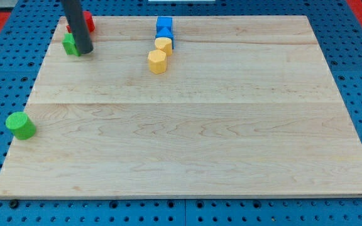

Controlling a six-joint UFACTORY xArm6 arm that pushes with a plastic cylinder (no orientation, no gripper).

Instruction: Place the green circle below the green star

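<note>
The green circle is a short cylinder near the board's left edge, about halfway down the view. The green star lies near the board's top left corner, partly hidden by my rod. My tip rests on the board just right of the green star, touching or nearly touching it. The green circle is far below and left of the star and of my tip.
A red block sits just above the green star, partly behind the rod. Two blue blocks and two yellow blocks form a short column at top centre. The wooden board lies on a blue pegboard.
</note>
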